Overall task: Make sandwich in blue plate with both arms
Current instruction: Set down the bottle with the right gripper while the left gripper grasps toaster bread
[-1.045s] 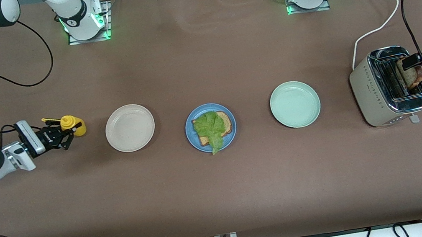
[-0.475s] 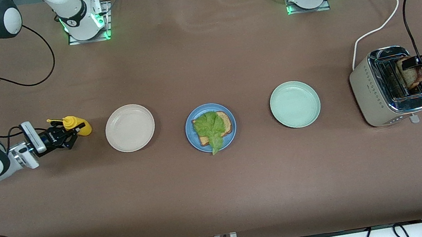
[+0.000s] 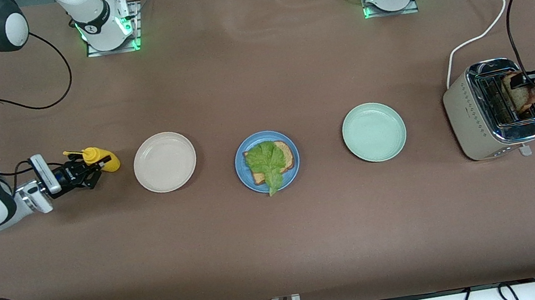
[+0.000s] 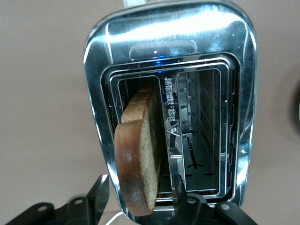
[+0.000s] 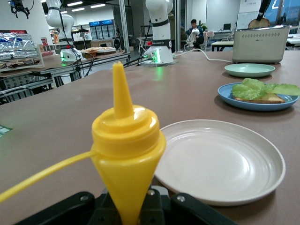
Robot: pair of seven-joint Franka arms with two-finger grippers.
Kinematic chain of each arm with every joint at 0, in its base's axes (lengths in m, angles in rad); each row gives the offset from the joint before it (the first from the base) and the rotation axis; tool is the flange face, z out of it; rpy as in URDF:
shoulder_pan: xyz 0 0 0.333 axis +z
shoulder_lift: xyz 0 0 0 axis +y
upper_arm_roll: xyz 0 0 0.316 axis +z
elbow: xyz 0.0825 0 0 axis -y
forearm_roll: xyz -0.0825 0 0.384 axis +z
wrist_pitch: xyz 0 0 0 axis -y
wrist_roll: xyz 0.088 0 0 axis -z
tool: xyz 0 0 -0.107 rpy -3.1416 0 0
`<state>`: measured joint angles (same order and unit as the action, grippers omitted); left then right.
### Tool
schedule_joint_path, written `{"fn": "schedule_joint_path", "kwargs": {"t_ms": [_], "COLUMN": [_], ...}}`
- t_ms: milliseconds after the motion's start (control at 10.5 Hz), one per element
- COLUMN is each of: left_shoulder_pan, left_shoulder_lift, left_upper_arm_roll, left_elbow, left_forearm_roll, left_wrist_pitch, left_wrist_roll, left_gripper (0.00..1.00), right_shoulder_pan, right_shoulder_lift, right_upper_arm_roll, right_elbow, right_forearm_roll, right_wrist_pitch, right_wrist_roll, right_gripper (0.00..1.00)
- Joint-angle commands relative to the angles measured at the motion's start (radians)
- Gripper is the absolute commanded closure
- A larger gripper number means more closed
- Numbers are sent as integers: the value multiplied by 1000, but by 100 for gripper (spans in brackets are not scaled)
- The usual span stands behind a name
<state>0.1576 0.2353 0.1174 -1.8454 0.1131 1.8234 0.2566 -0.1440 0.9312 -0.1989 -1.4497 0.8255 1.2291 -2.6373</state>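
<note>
Since a second ago, right gripper (image 3: 89, 174) has lowered the yellow bottle (image 3: 101, 160) beside the beige plate (image 3: 165, 162), fingers clamped. Bread and lettuce (image 3: 267, 161) lie on the blue plate (image 3: 244, 175) mid-desk. Left gripper (image 3: 518, 78) closes around toast (image 3: 522, 97) in the toaster (image 3: 478, 127).

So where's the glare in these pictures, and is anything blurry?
Left wrist view: ceiling light glares off the toaster's chrome top, and the bread slice is sharp. Right wrist view: the yellow bottle looms large and slightly soft, and the beige plate carries a sheen. Front view: even light, soft shadows.
</note>
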Motion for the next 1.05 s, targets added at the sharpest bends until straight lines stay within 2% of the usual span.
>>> {"fn": "schedule_joint_path", "kwargs": {"t_ms": [0, 95, 190, 285, 665, 950], "left_shoulder_pan": [10, 11, 11, 11, 13, 10], "left_shoulder_lift": [10, 10, 10, 10, 4, -10], "left_upper_arm_roll": [1, 1, 1, 1, 1, -1], "left_elbow": [0, 2, 2, 2, 18, 46], "left_forearm_roll": [-1, -1, 0, -1, -1, -1], "left_wrist_pitch": [-3, -3, -6, -6, -30, -52], "left_wrist_roll": [39, 41, 41, 41, 46, 46], "left_gripper": [50, 56, 62, 68, 88, 100], "right_shoulder_pan": [-16, -16, -16, -16, -31, -36], "right_shoulder_lift": [34, 34, 32, 34, 24, 23], "right_upper_arm_roll": [18, 18, 18, 16, 1, -52], "right_elbow": [31, 31, 32, 44, 104, 167], "right_forearm_roll": [32, 32, 32, 32, 3, -61], "right_wrist_pitch": [-22, -23, -25, -26, -33, -31], "right_wrist_roll": [-33, -33, -24, -24, -21, -20], "right_gripper": [90, 83, 49, 0, 0, 0]}}
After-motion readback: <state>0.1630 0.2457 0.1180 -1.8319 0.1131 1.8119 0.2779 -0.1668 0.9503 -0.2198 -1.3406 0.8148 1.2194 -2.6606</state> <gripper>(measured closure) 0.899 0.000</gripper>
